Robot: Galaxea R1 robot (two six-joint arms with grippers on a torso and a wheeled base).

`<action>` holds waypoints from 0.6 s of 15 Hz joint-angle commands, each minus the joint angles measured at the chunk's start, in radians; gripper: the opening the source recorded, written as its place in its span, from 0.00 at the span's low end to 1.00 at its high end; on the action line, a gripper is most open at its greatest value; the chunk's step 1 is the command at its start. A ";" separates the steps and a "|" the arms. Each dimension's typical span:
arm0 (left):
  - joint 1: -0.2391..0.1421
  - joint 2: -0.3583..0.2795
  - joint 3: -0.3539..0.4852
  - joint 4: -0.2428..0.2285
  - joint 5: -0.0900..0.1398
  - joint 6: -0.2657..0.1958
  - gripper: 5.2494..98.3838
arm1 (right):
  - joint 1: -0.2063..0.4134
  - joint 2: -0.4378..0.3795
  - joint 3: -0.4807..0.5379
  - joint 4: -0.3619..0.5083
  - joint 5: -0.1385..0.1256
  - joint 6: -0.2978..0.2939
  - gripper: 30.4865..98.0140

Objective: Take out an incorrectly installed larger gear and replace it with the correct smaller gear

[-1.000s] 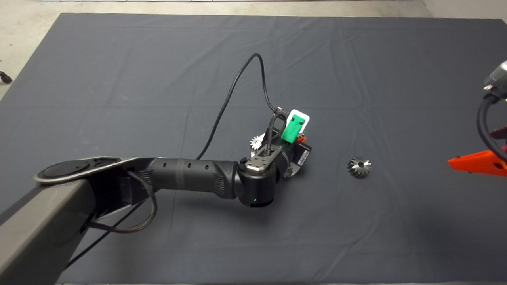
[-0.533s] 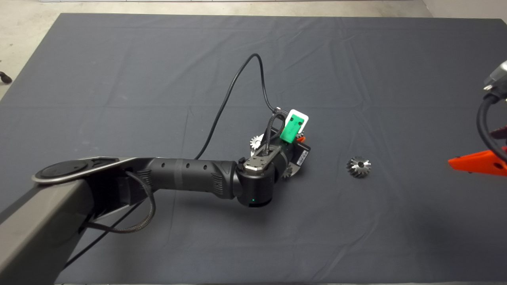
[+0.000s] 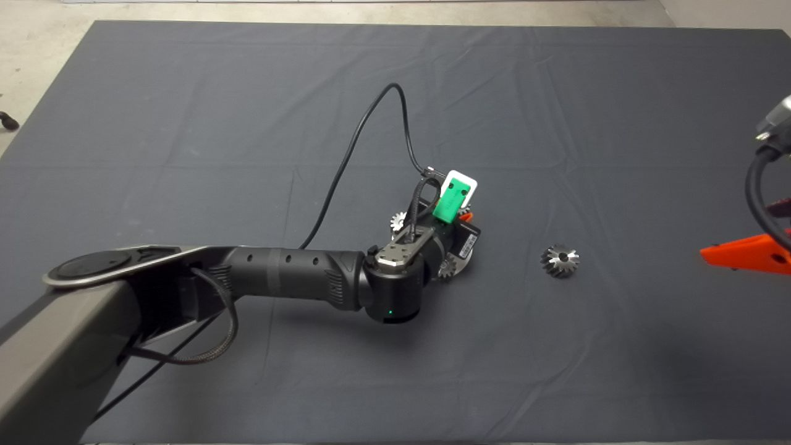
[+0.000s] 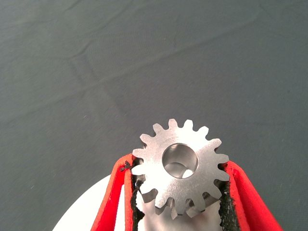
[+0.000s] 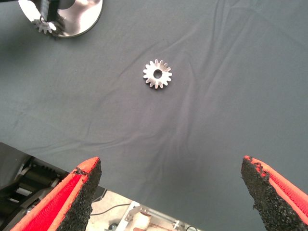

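Observation:
My left gripper (image 4: pixel 178 168) is shut on the smaller gear (image 4: pixel 180 166), a bright silver spur gear with a round centre hole, held by its toothed rim just above a pale round plate (image 4: pixel 91 207). In the head view the left gripper (image 3: pixel 457 213) hangs over the gear assembly at mid-mat, and the held gear is hidden there. The larger gear (image 3: pixel 560 260), silver with slanted teeth, lies loose on the mat to the assembly's right; it also shows in the right wrist view (image 5: pixel 157 74). My right gripper (image 5: pixel 171 192) is open and empty at the mat's right edge.
Two other small silver gears (image 3: pixel 400 220) (image 3: pixel 446 267) sit on the assembly's round plate (image 5: pixel 82 19). A black cable (image 3: pixel 358 142) loops up from the left wrist over the mat. Bare floor (image 3: pixel 37 37) lies beyond the mat's far left corner.
My left arm has shifted slightly left with the small gear in its grip. The larger gear and the right arm have not moved.

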State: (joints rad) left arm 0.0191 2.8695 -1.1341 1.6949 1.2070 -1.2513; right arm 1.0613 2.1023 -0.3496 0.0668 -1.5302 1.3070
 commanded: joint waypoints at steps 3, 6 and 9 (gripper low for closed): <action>0.006 -0.018 0.039 -0.004 0.028 0.006 0.26 | 0.016 -0.001 0.006 0.027 -0.024 0.005 0.69; 0.005 -0.009 0.036 -0.004 0.028 0.007 0.26 | 0.016 -0.001 0.006 0.027 -0.024 0.005 0.69; 0.005 0.006 0.031 -0.004 0.028 0.006 0.26 | 0.016 -0.001 0.006 0.027 -0.024 0.005 0.69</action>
State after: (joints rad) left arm 0.0245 2.8600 -1.1088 1.6943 1.2377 -1.2513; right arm 1.0612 2.1019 -0.3496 0.0670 -1.5302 1.3070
